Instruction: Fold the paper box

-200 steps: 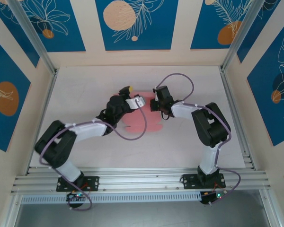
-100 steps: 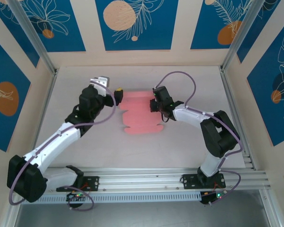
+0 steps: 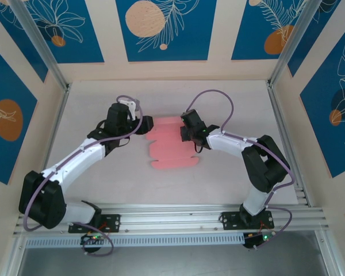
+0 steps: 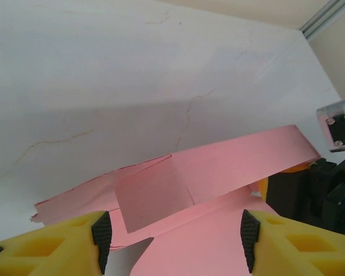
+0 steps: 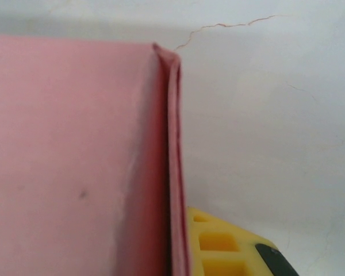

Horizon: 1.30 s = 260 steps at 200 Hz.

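Table [image 3: 132, 184]: white surface, fine cracks visible in the wrist views.

Left arm [image 3: 80, 158]: stretched out high and diagonally from its base toward the table centre, wrist bent to face right.

Right arm [image 3: 233, 141]: elbow folded back on the right side, forearm reaching left toward the centre.

Paper box [image 3: 172, 152]: flat pink die-cut sheet lying mid-table between the two arms. One panel on its far side is raised off the table [image 4: 230, 161] and slopes up toward the right arm. The rest lies flat.

Left end effector [image 3: 141, 123]: at the sheet's left edge, jaws spread wide [image 4: 175, 238]. The sheet lies beyond the yellow fingers. Contact cannot be determined.

Right end effector [image 3: 186, 133]: at the sheet's upper right edge, jaws pressed together, pinching the upright pink edge [image 5: 75, 161] against its yellow finger [image 5: 218, 247].
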Available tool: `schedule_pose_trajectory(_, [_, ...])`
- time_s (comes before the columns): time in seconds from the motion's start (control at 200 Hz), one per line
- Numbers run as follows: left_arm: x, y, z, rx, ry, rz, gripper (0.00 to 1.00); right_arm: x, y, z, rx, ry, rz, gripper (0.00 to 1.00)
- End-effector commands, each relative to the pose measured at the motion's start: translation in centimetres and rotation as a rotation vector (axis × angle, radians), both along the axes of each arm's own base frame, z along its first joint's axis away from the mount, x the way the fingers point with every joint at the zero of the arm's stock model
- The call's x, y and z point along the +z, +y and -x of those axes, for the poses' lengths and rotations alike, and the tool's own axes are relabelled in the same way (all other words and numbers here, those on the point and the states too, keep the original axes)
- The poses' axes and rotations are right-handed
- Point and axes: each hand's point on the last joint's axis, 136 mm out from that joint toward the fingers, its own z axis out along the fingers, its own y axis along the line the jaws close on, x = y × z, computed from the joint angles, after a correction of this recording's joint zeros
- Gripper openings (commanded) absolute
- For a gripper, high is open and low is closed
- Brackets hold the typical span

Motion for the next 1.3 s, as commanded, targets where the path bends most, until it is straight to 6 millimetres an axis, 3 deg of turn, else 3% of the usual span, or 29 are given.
schedule_pose_trajectory(0.0, [-0.5,-1.0,-0.7,-0.023,0.037,0.046,0.59,1.0,0.0,-0.3,-0.032,-0.027,-0.015,0.04])
schedule_pose_trajectory(0.12, [-2.2,-1.4,-0.9,-0.017,0.078,0.065,0.59,0.7,0.3,-0.5,-0.031,-0.021,-0.021,0.04])
schedule_pose_trajectory(0.22, [-2.8,-2.1,-1.0,-0.033,0.098,0.088,0.67,0.5,0.5,-0.6,-0.029,-0.016,-0.025,0.04])
schedule_pose_trajectory(0.385, [-3.6,-2.7,-1.7,-0.041,0.105,0.096,0.69,0.2,0.9,-0.8,-0.027,-0.010,-0.036,0.04])
schedule_pose_trajectory(0.725, [-4.1,-5.6,-2.4,-0.104,0.157,0.223,0.69,-0.4,1.5,-1.1,-0.017,0.003,-0.045,0.03])
schedule_pose_trajectory(0.94, [-2.6,-7.1,-3.2,-0.118,0.124,0.331,0.67,-1.2,1.7,-0.9,-0.013,0.025,-0.042,0.03])
schedule_pose_trajectory(1.155, [-2.2,-7.1,-3.7,-0.092,0.113,0.355,0.56,-1.7,2.0,-0.8,-0.012,0.039,-0.044,0.03])
schedule_pose_trajectory(1.295, [-3.2,-5.9,-3.3,-0.048,0.125,0.306,0.56,-1.7,1.8,-0.9,-0.029,0.044,-0.038,0.03])
